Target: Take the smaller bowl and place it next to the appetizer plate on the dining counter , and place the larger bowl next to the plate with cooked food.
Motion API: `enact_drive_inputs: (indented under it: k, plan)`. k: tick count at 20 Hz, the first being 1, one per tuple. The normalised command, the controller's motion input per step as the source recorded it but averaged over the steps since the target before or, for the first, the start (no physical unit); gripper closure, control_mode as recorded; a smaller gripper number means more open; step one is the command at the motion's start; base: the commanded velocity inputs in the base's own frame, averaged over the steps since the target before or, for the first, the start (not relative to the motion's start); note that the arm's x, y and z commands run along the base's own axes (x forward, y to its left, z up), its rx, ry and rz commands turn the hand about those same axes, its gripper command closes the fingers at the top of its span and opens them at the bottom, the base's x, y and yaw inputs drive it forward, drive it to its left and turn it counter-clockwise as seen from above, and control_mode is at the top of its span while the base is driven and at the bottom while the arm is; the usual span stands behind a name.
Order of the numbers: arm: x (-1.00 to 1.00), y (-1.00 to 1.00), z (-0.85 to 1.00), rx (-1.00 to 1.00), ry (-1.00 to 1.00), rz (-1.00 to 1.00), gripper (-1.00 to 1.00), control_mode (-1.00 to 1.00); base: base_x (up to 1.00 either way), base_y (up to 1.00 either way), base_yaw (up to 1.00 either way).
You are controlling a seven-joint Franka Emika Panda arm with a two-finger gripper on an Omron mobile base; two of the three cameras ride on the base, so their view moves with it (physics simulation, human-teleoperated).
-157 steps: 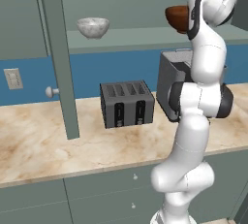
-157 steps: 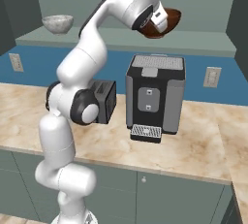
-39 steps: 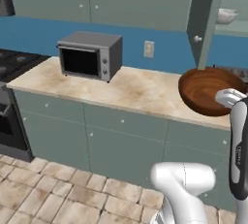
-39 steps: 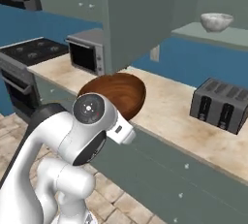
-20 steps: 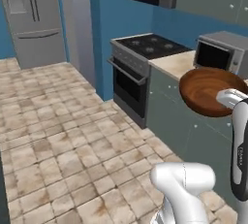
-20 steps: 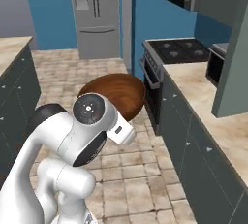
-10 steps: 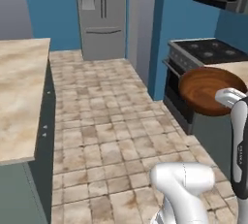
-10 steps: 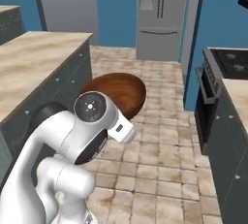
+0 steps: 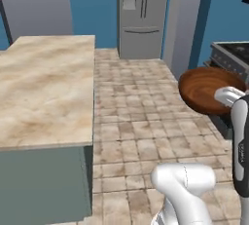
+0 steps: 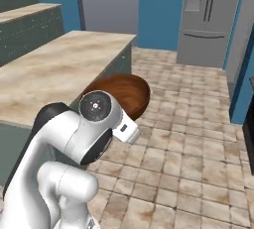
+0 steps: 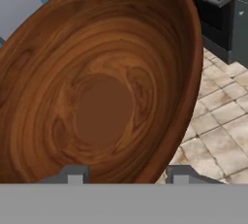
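Observation:
The larger bowl [image 9: 206, 88], glossy reddish-brown wood, hangs in the air over the tiled floor with its hollow tilted toward the hand. My gripper [image 11: 125, 177] is shut on its rim, one fingertip [image 11: 72, 173] on each side of the wall. In the right base view the bowl [image 10: 124, 91] peeks out from behind my arm's upper joint. A beige marble-topped counter [image 9: 46, 87] with a grey-green base lies to the left, also seen as the counter [image 10: 54, 72] in the right base view; I cannot tell if it is the dining counter. The smaller bowl and both plates are out of view.
A steel fridge [image 9: 142, 14] stands at the far end of the tiled floor [image 9: 131, 121]. A dark stove [image 9: 232, 56] sits right of the bowl. Stepped grey-green surfaces [image 10: 30, 12] rise behind the counter.
The whole picture has swung as the base turns: the stove slid to the right edge and the marble counter now spreads across the left. The bowl stays in my grip.

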Motion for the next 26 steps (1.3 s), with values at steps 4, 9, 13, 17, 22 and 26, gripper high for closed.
enact_drive_inputs:
  k: [4,9,13,17,22,26]
  plan:
    - [0.0,0.0,0.0,0.0,0.0,0.0,1.0,1.0,0.0,1.0,0.0]
    - [0.0,0.0,0.0,0.0,0.0,0.0,1.0,1.0,-0.03,1.0,0.0]
    - [0.0,0.0,0.0,0.0,0.0,0.0,1.0,1.0,-0.06,1.0,0.0]
    - [0.0,0.0,0.0,0.0,0.0,0.0,1.0,1.0,-0.01,1.0,0.0]
    - [0.0,0.0,0.0,0.0,0.0,0.0,1.0,1.0,0.0,1.0,0.0]
    - [0.0,0.0,0.0,0.0,0.0,0.0,1.0,1.0,-0.1,1.0,0.01]
